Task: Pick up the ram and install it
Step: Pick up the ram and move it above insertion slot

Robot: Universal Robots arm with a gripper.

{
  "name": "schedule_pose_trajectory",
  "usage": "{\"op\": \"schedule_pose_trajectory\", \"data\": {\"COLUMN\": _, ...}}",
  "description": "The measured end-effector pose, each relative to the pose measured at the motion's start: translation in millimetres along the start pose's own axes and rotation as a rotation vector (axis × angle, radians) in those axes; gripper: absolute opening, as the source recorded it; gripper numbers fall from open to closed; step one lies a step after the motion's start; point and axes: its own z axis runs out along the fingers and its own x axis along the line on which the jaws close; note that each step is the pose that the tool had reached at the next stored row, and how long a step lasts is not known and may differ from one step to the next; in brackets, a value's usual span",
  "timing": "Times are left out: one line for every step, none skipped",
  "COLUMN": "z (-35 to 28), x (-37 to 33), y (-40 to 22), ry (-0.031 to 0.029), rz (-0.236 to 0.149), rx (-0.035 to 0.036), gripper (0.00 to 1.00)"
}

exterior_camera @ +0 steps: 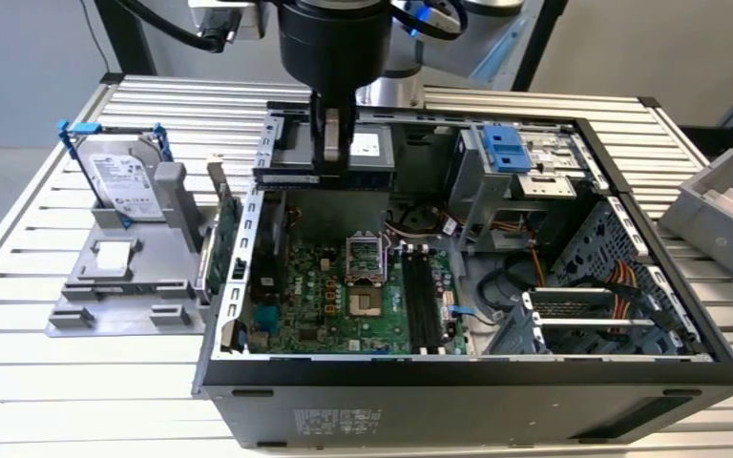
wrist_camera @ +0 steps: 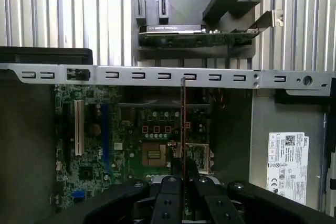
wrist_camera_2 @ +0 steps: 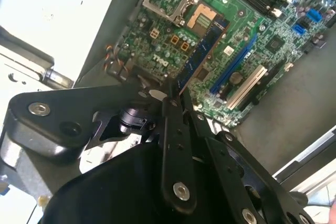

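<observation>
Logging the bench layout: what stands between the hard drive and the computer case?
An upright expansion card in the grey fixture, seen in the exterior view.

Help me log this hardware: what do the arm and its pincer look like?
In the exterior view the arm's wrist is a glossy black cylinder, with silver-grey segments and blue joint caps behind it and a black cable looping beside it. The pincer in both wrist views is matte black, built of flat linkage bars pinned with silver screws.
</observation>
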Motion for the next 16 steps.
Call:
{"op": "schedule_pose_trajectory", "data": {"z": 0.0, "x": -0.2, "y": -1.5, "ry": -0.0001, "rz": 0.003, "rx": 0.0002, "gripper": 0.00}}
{"op": "schedule_pose_trajectory", "data": {"z": 0.0, "x": -0.4, "y": -3.3, "ry": -0.0001, "rz": 0.006, "rx": 0.0004, "gripper": 0.00}}
{"op": "schedule_pose_trajectory", "data": {"z": 0.0, "x": -0.5, "y": -5.0, "ry": -0.0001, "rz": 0.009, "rx": 0.0006, "gripper": 0.00}}
{"op": "schedule_pose_trajectory", "data": {"z": 0.0, "x": -0.7, "y": -6.7, "ry": -0.0001, "rz": 0.012, "rx": 0.0008, "gripper": 0.00}}
{"op": "schedule_pose_trajectory", "data": {"z": 0.0, "x": -0.9, "y": -8.5, "ry": -0.0001, "rz": 0.015, "rx": 0.0010, "gripper": 0.00}}
{"op": "schedule_pose_trajectory", "data": {"z": 0.0, "x": -1.1, "y": -10.2, "ry": -0.0001, "rz": 0.018, "rx": 0.0012, "gripper": 0.00}}
{"op": "schedule_pose_trajectory", "data": {"z": 0.0, "x": -1.2, "y": -11.9, "ry": -0.0002, "rz": 0.021, "rx": 0.0013, "gripper": 0.00}}
{"op": "schedule_pose_trajectory", "data": {"z": 0.0, "x": -1.5, "y": -13.9, "ry": -0.0001, "rz": 0.023, "rx": 0.0015, "gripper": 0.00}}
{"op": "schedule_pose_trajectory", "data": {"z": 0.1, "x": -2.0, "y": -16.2, "ry": -0.0002, "rz": 0.024, "rx": 0.0015, "gripper": 0.00}}
{"op": "schedule_pose_trajectory", "data": {"z": 0.1, "x": -2.5, "y": -18.5, "ry": -0.0002, "rz": 0.024, "rx": 0.0016, "gripper": 0.00}}
{"op": "schedule_pose_trajectory", "data": {"z": 0.1, "x": -3.0, "y": -20.6, "ry": -0.0002, "rz": 0.024, "rx": 0.0015, "gripper": 0.00}}
{"op": "schedule_pose_trajectory", "data": {"z": 0.1, "x": -3.6, "y": -22.7, "ry": -0.0002, "rz": 0.024, "rx": 0.0016, "gripper": 0.00}}
{"op": "schedule_pose_trajectory", "data": {"z": 0.1, "x": -4.0, "y": -24.7, "ry": -0.0002, "rz": 0.024, "rx": 0.0015, "gripper": 0.00}}
{"op": "schedule_pose_trajectory", "data": {"z": 0.2, "x": -4.4, "y": -26.4, "ry": -0.0002, "rz": 0.024, "rx": 0.0016, "gripper": 0.00}}
{"op": "schedule_pose_trajectory", "data": {"z": 0.2, "x": -4.7, "y": -28.5, "ry": -0.0002, "rz": 0.024, "rx": 0.0016, "gripper": 0.00}}
{"op": "schedule_pose_trajectory", "data": {"z": 0.2, "x": -4.9, "y": -30.4, "ry": -0.0002, "rz": 0.024, "rx": 0.0016, "gripper": 0.00}}
